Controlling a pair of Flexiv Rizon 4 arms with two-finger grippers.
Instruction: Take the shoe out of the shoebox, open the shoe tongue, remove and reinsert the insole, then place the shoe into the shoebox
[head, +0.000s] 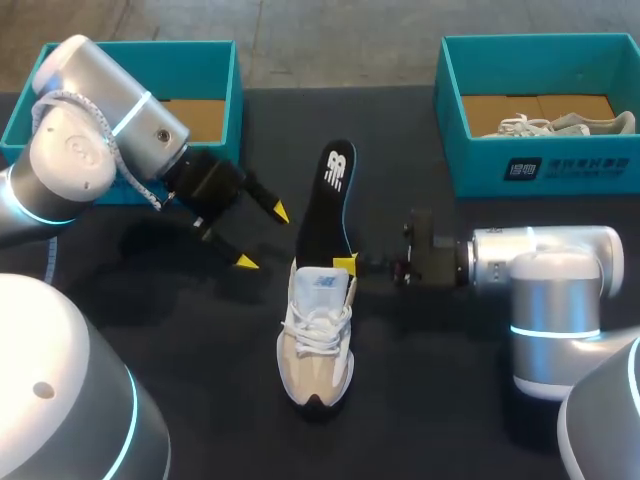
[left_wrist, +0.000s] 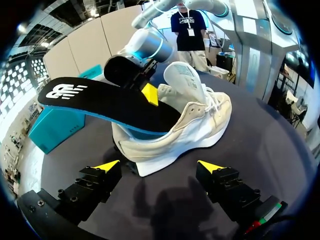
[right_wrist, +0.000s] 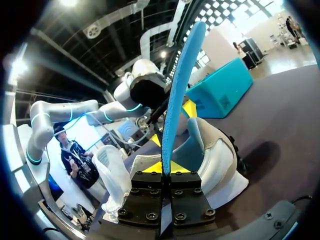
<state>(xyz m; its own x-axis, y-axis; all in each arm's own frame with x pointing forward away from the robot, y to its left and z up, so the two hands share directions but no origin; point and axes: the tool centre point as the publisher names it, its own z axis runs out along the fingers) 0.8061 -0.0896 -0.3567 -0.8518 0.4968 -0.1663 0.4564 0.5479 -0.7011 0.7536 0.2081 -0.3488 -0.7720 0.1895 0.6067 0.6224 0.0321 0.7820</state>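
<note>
Teal shoebox (head: 190, 70) sits at the far left, with my left gripper (head: 262, 237) hanging near it, jaws apart. Mid-table, the beige shoe (head: 315, 345) lies lengthwise, toe toward the robot and heel away. Its black insole (head: 330, 195) juts out beyond the heel, clamped edgewise in my right gripper (head: 348, 266).

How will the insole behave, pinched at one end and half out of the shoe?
Probably bendy: the insole is thin, and curves slightly where it leaves the shoe. Likely light, since the right end effector holds it by an edge pinch.
</note>
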